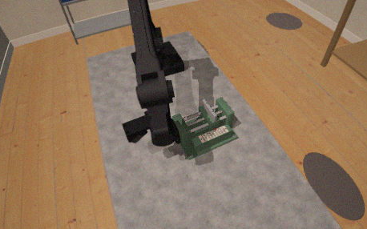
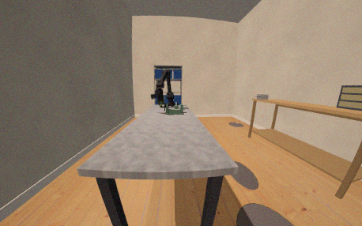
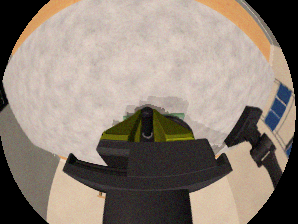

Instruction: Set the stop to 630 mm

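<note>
A green stop fixture (image 1: 206, 128) with grey rails, a grey stop block (image 1: 209, 109) and a white scale plate (image 1: 213, 135) lies on the grey table top. It shows far off and small in the exterior view (image 2: 175, 111). My black arm stands at the fixture's left end, and my gripper (image 1: 168, 138) reaches down there. The gripper's body hides the fingers and the handwheel in the top view. In the wrist view the handwheel's black handle sits between the yellow-green fingers, and the gripper (image 3: 148, 137) is shut on it. The scale's numbers are too small to read.
The arm's base (image 1: 168, 56) stands on the table behind the fixture. A blue shelf unit (image 2: 168, 79) stands at the far wall. A wooden bench (image 2: 320, 118) runs along the right wall. Dark round mats lie on the floor beside the table.
</note>
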Controlling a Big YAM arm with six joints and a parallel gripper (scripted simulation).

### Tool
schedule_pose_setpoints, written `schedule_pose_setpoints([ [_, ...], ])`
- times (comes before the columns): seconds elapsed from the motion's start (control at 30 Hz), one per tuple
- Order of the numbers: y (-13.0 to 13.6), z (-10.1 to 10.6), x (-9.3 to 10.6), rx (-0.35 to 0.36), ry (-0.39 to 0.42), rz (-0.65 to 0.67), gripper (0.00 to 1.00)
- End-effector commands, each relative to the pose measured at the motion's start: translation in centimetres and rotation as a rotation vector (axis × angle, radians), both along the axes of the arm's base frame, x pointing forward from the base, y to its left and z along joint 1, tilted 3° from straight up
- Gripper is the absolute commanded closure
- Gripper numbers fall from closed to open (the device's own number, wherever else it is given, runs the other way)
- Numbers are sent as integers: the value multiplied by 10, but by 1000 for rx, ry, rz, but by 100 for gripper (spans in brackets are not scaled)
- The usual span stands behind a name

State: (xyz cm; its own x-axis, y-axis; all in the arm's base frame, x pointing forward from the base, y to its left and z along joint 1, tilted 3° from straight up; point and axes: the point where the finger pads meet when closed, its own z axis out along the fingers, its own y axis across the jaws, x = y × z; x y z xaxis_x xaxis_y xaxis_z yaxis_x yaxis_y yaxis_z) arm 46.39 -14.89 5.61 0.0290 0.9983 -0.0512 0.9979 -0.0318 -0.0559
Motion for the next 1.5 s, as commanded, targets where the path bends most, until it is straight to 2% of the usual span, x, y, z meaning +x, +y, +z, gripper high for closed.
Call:
schedule_pose_setpoints([
  [0.0, 4, 72, 36, -31, -147, 10, 94],
  [0.07, 5, 80, 33, -31, -147, 11, 94],
  [0.37, 3, 86, 33, -38, -170, 21, 94],
  [0.4, 3, 86, 30, -39, -169, 27, 94],
  [0.47, 4, 65, -2, -24, -114, 22, 94],
  [0.57, 0, 65, -29, -17, -89, 8, 94],
  [0.63, 1, 66, -39, -17, -89, 8, 94],
  [0.7, 1, 66, -39, -17, -89, 8, 94],
  [0.73, 11, 66, -39, -16, -89, 32, 94],
  [0.93, 7, 63, -45, -17, -88, 22, 94],
  [1.03, -1, 55, -50, -25, -110, 8, 94],
  [1.2, 0, 35, -76, -21, -85, 8, 94],
  [1.47, -1, 30, -81, -23, -84, 8, 94],
])
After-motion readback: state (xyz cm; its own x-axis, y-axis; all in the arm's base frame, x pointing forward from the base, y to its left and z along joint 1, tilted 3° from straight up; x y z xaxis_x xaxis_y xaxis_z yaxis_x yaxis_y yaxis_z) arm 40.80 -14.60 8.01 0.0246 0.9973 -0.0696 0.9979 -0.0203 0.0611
